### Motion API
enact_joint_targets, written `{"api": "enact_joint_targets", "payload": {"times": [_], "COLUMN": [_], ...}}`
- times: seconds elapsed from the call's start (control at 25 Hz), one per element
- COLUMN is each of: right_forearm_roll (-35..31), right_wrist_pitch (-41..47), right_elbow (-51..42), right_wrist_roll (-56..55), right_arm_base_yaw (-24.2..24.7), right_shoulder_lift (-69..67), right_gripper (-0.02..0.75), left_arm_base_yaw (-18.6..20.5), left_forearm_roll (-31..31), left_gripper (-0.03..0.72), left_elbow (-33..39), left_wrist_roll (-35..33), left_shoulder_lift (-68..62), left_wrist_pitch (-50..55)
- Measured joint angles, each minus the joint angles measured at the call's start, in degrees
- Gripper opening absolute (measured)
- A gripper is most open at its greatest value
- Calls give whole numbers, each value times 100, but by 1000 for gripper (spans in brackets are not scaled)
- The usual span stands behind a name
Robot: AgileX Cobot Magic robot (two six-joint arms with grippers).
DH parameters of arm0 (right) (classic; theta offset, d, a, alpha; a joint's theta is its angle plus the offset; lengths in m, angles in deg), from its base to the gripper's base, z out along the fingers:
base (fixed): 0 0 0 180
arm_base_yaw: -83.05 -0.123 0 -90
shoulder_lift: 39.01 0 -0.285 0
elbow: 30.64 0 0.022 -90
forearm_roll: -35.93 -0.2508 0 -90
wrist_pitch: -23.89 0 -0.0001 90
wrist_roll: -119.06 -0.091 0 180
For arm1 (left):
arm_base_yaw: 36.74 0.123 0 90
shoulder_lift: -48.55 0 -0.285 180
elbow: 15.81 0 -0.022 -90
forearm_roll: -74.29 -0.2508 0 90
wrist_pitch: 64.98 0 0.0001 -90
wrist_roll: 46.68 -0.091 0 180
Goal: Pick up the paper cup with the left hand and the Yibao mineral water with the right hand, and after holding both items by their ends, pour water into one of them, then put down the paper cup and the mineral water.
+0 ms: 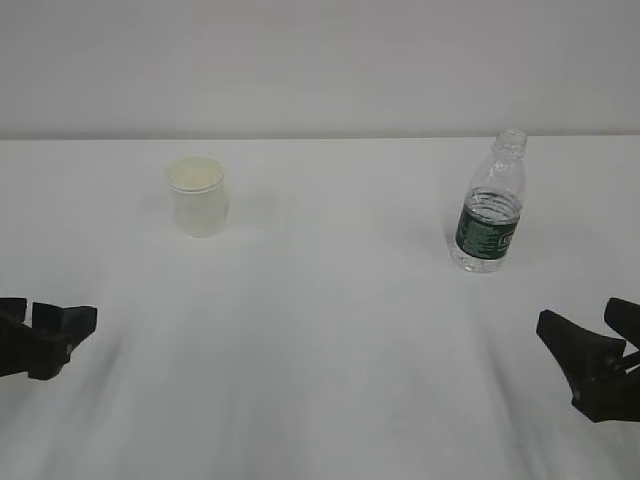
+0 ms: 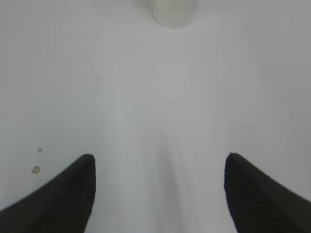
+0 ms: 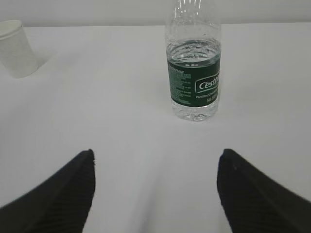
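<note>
Exterior view places paper cup (image 1: 197,196) far left, Yibao mineral water (image 1: 489,205) far right on counter (image 1: 330,330); left hand (image 2: 158,194) and right hand (image 3: 155,191) spread, empty. Right wrist view alone reads label print.

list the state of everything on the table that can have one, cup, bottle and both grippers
small white tapered paper cup: upright, nothing visible inside, not held
clear ribbed plastic bottle with dark green label: upright, uncapped, roughly half full of water, not held
black left gripper: open, empty, well short of the cup
black right gripper: open, empty, lined up in front of the bottle
</note>
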State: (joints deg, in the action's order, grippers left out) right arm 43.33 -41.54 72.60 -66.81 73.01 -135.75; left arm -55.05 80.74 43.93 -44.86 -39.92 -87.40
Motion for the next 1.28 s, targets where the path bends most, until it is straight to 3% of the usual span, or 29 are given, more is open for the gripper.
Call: {"api": "enact_joint_targets", "payload": {"times": [0.44,1.28], "right_forearm_roll": [-8,-70], "right_wrist_pitch": [-15,-15], "right_elbow": [0,0], "right_wrist_roll": [0,0], "right_arm_base_yaw": [0,0], "right_shoulder_lift": [0,0], "right_gripper": [592,591], "left_arm_base_yaw": [0,0], "left_forearm_roll": [-192,-177], "left_gripper": [587,555], "left_elbow": [1719,1731], "left_wrist_roll": [611,554], "left_shoulder_lift": [46,-1252], "left_wrist_pitch": [-3648,-4303]}}
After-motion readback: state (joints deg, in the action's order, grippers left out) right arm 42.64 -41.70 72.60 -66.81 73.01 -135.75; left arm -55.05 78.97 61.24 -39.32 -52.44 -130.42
